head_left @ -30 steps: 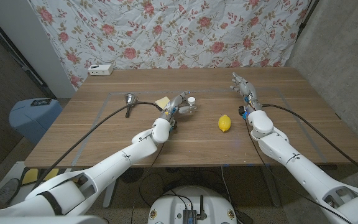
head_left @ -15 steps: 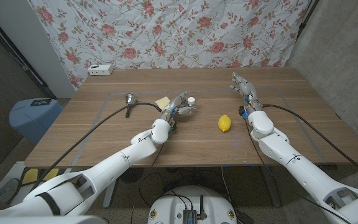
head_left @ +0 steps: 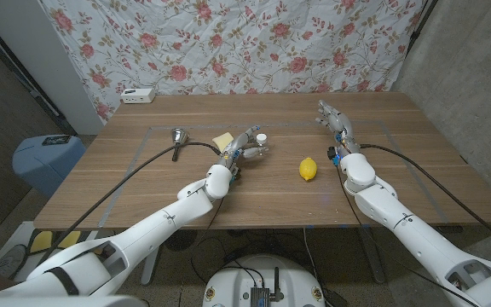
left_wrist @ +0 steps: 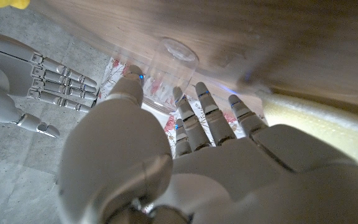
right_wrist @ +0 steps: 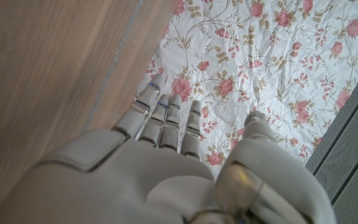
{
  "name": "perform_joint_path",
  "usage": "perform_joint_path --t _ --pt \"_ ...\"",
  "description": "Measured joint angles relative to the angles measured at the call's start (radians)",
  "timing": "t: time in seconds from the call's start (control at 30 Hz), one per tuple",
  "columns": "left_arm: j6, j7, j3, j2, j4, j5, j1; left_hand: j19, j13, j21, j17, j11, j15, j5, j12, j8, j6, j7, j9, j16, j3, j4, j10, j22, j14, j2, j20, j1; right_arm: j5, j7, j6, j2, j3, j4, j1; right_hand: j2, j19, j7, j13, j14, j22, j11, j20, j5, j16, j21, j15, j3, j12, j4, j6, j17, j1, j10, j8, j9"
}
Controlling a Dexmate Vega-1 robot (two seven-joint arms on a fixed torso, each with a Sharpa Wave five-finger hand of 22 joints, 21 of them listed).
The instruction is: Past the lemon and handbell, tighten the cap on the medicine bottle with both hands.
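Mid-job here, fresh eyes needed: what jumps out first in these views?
The left hand at the table's middle draws the eye first, its fingers around the small clear medicine bottle with its white cap. Next comes the bright yellow lemon, lying alone between the two arms. The right hand waits open, farther back on the right, and the handbell lies left of the yellow sponge.

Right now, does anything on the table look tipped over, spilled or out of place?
Nothing stands out. The bottle stands upright with its cap on, at the fingers of the left robot hand. The lemon and the handbell lie apart on the table, with no spill around them. The right robot hand is open, away from the bottle.
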Motion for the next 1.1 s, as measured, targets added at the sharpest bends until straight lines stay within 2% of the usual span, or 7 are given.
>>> perform_joint_path --t 0.23,0.4,0.67,0.73,0.9,0.97,1.1 --pt "-0.002 -0.003 -0.008 0.009 -0.014 -0.003 0.009 -0.02 -0.005 0.0 0.0 0.02 0.003 0.0 0.0 0.0 -0.009 -0.009 0.0 0.0 -0.02 0.005 -0.053 0.0 -0.067 -0.005 0.02 -0.022 -0.003 -0.006 0.0 0.001 0.0 -0.002 -0.003 0.0 -0.004 -0.007 0.0 0.0 0.0 0.003 0.004 0.0 0.0 0.0 0.0 0.003 0.0 -0.003 0.0 0.0 0.0 0.003 0.0 0.0" --pt "-0.01 -0.016 -0.014 0.016 -0.022 -0.015 0.014 -0.046 -0.005 0.0 0.0 0.037 0.006 0.01 0.0 0.0 -0.022 -0.021 0.0 0.0 -0.035 0.013 -0.127 0.0 -0.148 0.0 0.046 -0.049 -0.006 -0.01 0.0 0.002 0.0 -0.009 -0.01 0.0 -0.008 -0.007 0.0 0.0 0.0 0.003 0.008 0.0 0.0 0.0 0.0 0.004 0.0 -0.004 0.0 0.0 0.0 0.003 0.0 0.0" --pt "-0.032 -0.033 -0.03 0.027 -0.033 -0.039 0.025 -0.069 -0.005 0.0 0.0 0.082 0.021 0.014 0.0 0.0 -0.025 -0.025 0.0 0.0 -0.063 0.025 -0.219 0.0 -0.234 -0.003 0.059 -0.097 -0.01 -0.01 0.003 0.003 0.0 -0.011 -0.011 -0.003 -0.031 -0.022 0.0 -0.022 0.0 0.005 0.024 0.0 0.0 -0.005 0.022 0.004 0.0 -0.004 -0.007 0.0 -0.016 -0.013 0.0 0.0" --pt "-0.032 -0.033 -0.034 0.03 -0.036 -0.039 0.028 -0.082 -0.005 0.0 0.0 0.092 0.026 0.014 0.0 0.0 -0.025 -0.025 0.0 0.0 -0.068 0.029 -0.241 0.0 -0.257 -0.002 0.057 -0.111 -0.011 -0.009 0.005 0.003 0.0 -0.011 -0.011 -0.006 -0.037 -0.025 0.0 -0.026 0.0 0.007 0.018 0.0 0.0 -0.005 0.026 0.004 0.0 -0.004 -0.004 0.0 -0.019 -0.015 0.0 0.0" --pt "-0.045 -0.042 -0.05 0.038 -0.044 -0.054 0.036 -0.093 -0.008 0.0 0.005 0.108 0.041 0.014 0.0 0.005 -0.009 0.003 0.0 0.0 -0.087 0.04 -0.284 0.0 -0.29 0.0 0.068 -0.152 -0.014 -0.005 0.009 0.003 0.0 -0.011 -0.011 -0.014 -0.048 -0.032 0.0 -0.043 0.0 0.007 0.021 0.0 -0.007 -0.005 0.032 0.001 -0.004 -0.003 -0.011 0.0 -0.026 -0.037 0.0 0.0" --pt "-0.068 -0.056 -0.057 0.041 -0.048 -0.08 0.04 -0.096 -0.01 0.0 0.005 0.116 0.043 0.014 0.0 0.004 -0.007 0.004 0.0 0.0 -0.094 0.047 -0.295 0.0 -0.298 -0.002 0.064 -0.161 -0.015 -0.005 0.009 0.001 0.0 -0.011 -0.011 -0.01 -0.054 -0.032 0.0 -0.045 0.0 0.003 0.025 0.0 -0.007 -0.005 0.034 -0.002 -0.008 -0.004 -0.011 0.0 -0.03 -0.041 0.0 0.0" --pt "-0.086 -0.067 -0.068 0.047 -0.055 -0.099 0.047 -0.098 -0.01 0.0 0.005 0.108 0.051 0.021 0.0 0.004 -0.002 0.021 0.0 0.0 -0.105 0.058 -0.313 0.0 -0.314 0.002 0.062 -0.188 -0.019 -0.005 0.009 -0.001 0.0 -0.012 -0.011 -0.012 -0.054 -0.034 0.0 -0.054 0.0 0.007 0.025 0.0 -0.007 -0.005 0.036 -0.002 -0.008 -0.004 -0.021 0.0 -0.033 -0.047 -0.005 0.0"
